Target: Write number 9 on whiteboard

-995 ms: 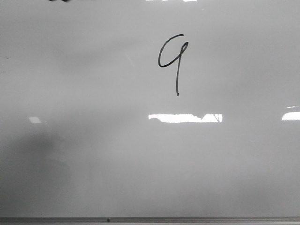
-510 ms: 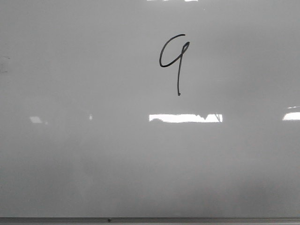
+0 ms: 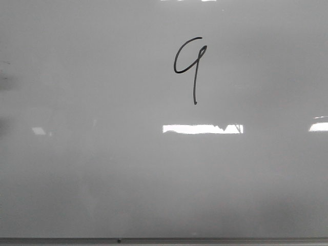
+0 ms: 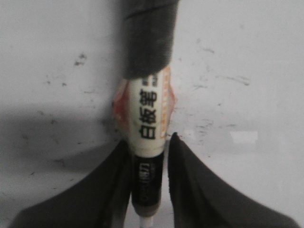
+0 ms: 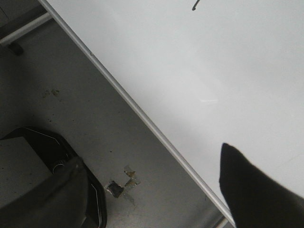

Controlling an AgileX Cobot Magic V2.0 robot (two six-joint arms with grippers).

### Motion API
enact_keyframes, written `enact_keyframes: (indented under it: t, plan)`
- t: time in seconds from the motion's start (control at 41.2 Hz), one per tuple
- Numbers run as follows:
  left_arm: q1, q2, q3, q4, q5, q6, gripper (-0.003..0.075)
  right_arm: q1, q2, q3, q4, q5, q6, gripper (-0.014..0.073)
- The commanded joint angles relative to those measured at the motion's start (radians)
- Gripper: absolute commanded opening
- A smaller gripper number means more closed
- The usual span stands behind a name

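Observation:
The number 9 (image 3: 190, 64) is a thin black marker figure on the upper middle of the whiteboard (image 3: 154, 174), which fills the front view. Neither gripper shows there. In the left wrist view my left gripper (image 4: 149, 145) is shut on a marker (image 4: 146, 114) with a cream label and black characters, held over a pale scuffed surface; the marker's far end is dark. In the right wrist view my right gripper (image 5: 152, 164) stands open and holds nothing, above the board's grey frame edge (image 5: 142, 116). The 9's tail end (image 5: 195, 6) shows at that view's border.
The whiteboard's thin grey frame (image 3: 164, 240) runs along the near side in the front view. Beside the board lies a grey table surface (image 5: 71, 95) with scraps of tape (image 5: 121, 184) and a black object (image 5: 47, 142).
A dim shadow over the board's lower left has gone; a faint dark smudge now sits at the left border. The 9 looks the same.

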Motion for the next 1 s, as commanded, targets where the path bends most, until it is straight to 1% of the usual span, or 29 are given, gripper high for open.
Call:
enact_keyframes:
  t: [0.0, 0.146, 0.291, 0.34, 0.388, 0.558, 0.607, 0.655, 0.728, 0.801, 0.85, 0.971]
  plan:
    - [0.0, -0.021, -0.032, -0.006, -0.068, -0.011, 0.0267, -0.006, -0.004, -0.031, 0.012, -0.037, 0.001, 0.059]
    - [0.0, -0.031, -0.032, -0.004, -0.053, -0.011, 0.0286, -0.006, -0.004, -0.031, 0.01, -0.038, 0.016, 0.059]
    - [0.0, -0.06, -0.032, 0.004, -0.013, -0.003, 0.0287, -0.006, -0.016, -0.031, -0.047, -0.037, 0.096, 0.059]
    - [0.0, -0.067, -0.032, 0.015, 0.0, -0.003, 0.0298, -0.006, -0.023, -0.031, -0.071, -0.034, 0.133, 0.059]
    - [0.0, -0.072, -0.032, 0.026, 0.01, -0.003, 0.0325, -0.006, -0.033, -0.031, -0.094, -0.026, 0.154, 0.059]
    - [0.0, -0.079, -0.037, 0.046, 0.03, -0.003, 0.0487, -0.006, -0.096, -0.032, -0.103, 0.016, 0.166, 0.059]
    - [0.0, -0.081, -0.054, 0.046, 0.079, -0.003, 0.0505, -0.006, -0.118, -0.032, -0.103, 0.026, 0.166, 0.059]
    - [0.0, -0.089, -0.086, 0.046, 0.169, -0.003, 0.0506, -0.006, -0.15, -0.032, -0.103, 0.039, 0.167, 0.059]
    - [0.0, -0.121, -0.125, 0.046, 0.269, 0.0, 0.0506, -0.006, -0.19, -0.032, -0.103, 0.047, 0.17, 0.059]
    - [-0.011, -0.164, -0.161, 0.046, 0.379, 0.01, 0.0506, -0.006, -0.225, -0.032, -0.103, 0.059, 0.216, 0.059]
    - [-0.026, -0.195, -0.173, 0.041, 0.427, 0.056, 0.0505, -0.006, -0.241, -0.032, -0.103, 0.064, 0.256, 0.059]
    - [-0.107, -0.283, -0.181, -0.018, 0.537, 0.19, 0.0505, -0.006, -0.266, -0.031, -0.105, 0.085, 0.391, 0.059]
